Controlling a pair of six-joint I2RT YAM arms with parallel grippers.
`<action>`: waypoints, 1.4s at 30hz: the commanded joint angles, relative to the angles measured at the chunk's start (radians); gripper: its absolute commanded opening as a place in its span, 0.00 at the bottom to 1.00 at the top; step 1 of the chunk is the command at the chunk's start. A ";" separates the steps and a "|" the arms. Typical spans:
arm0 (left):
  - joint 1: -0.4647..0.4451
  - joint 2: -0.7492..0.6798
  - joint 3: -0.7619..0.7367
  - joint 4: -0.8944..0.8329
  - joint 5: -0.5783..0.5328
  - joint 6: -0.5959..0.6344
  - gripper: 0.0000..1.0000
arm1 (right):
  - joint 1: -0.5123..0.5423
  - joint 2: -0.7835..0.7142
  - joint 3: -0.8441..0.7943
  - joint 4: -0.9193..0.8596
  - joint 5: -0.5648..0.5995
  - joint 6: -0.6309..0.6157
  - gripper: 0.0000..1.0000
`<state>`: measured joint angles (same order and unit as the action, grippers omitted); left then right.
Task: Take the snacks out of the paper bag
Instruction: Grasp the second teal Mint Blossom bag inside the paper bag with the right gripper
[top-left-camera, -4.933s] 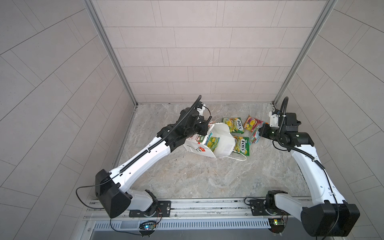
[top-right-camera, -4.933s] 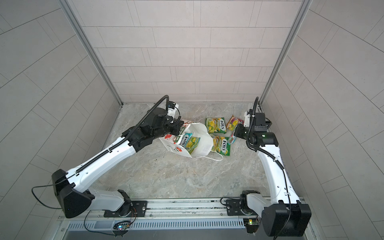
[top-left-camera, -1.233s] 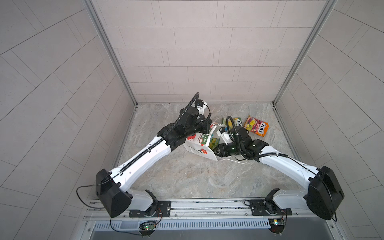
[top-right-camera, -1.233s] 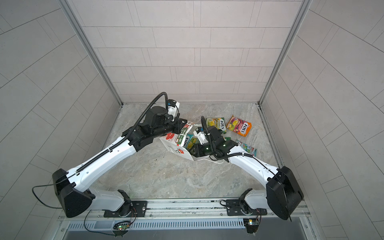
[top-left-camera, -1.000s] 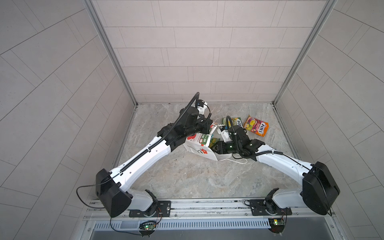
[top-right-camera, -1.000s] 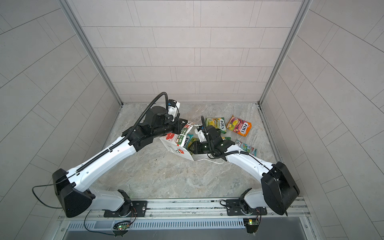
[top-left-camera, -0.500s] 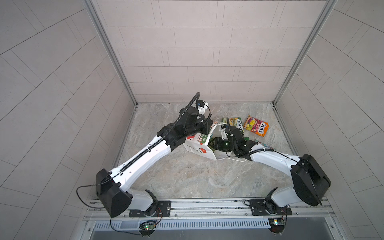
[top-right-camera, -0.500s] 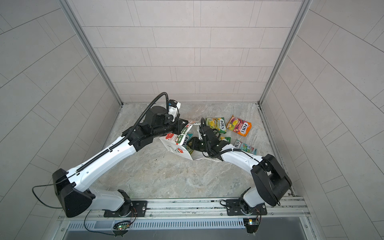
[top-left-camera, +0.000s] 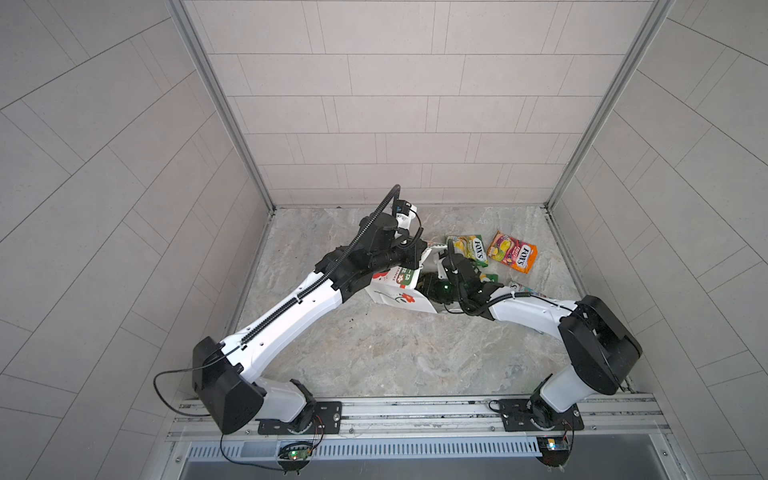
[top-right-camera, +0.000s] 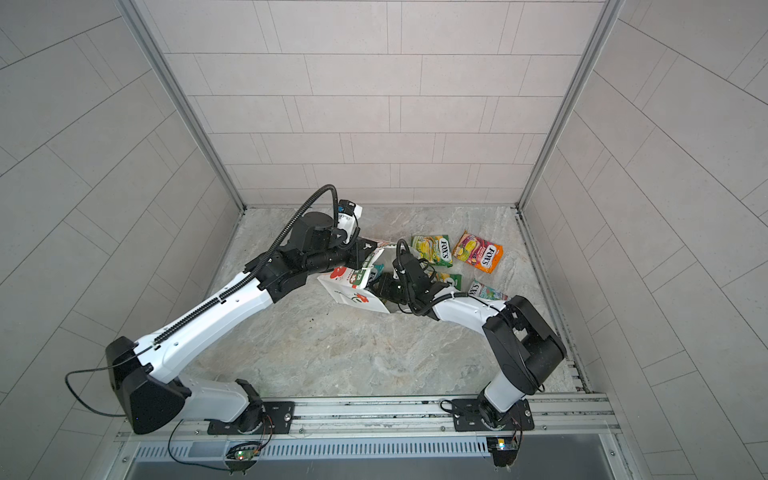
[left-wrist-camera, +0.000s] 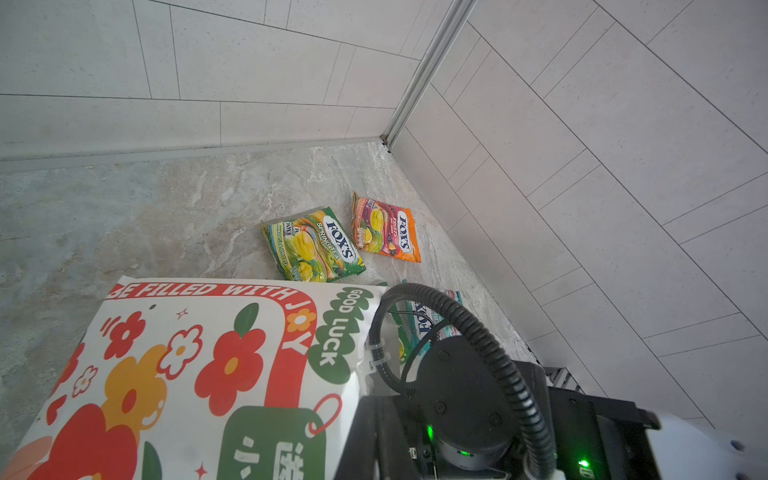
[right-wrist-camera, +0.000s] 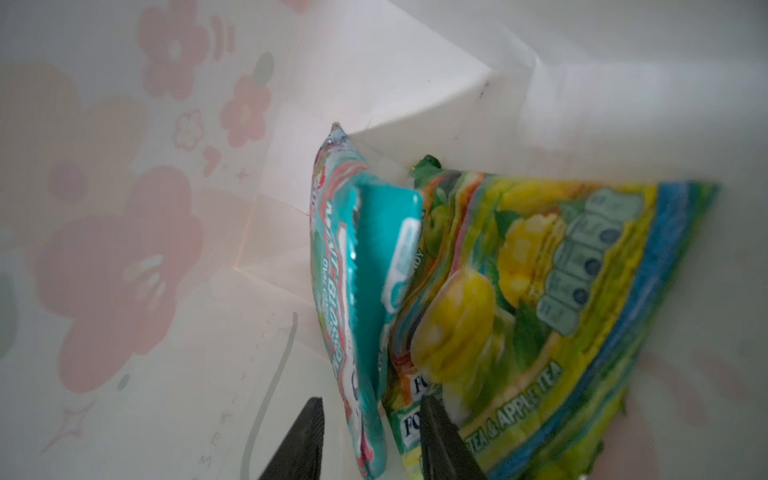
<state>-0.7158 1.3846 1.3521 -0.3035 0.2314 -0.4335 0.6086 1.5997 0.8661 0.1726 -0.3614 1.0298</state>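
Note:
The white paper bag lies tilted on the marble table with its mouth facing right. My left gripper is shut on the bag's raised upper edge. My right gripper is deep inside the bag and open. Its fingertips stand either side of the edge of a teal-red snack. A green-yellow snack lies beside that one in the bag. Outside lie a green-yellow packet, an orange-pink one and a teal-red one.
Another green packet shows partly behind my right wrist. Tiled walls close in the table at the back and on both sides, and the corner post stands near the laid-out packets. The arms' mounting rail runs along the front edge.
My right gripper has pushed further into the bag's mouth, and its elbow has folded in toward the bag. The left gripper still holds the bag's edge in the same place.

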 joint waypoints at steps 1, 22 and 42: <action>0.000 0.000 0.026 0.004 0.009 0.011 0.00 | 0.002 0.033 0.033 0.029 0.016 0.032 0.37; 0.001 -0.017 -0.009 -0.056 -0.145 0.059 0.00 | 0.003 -0.027 0.092 -0.167 0.004 -0.121 0.00; 0.001 -0.025 -0.010 -0.063 -0.167 0.054 0.00 | 0.001 -0.264 0.101 -0.390 0.023 -0.264 0.00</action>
<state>-0.7158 1.3846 1.3518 -0.3561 0.0841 -0.3912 0.6086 1.3880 0.9443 -0.1761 -0.3569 0.8040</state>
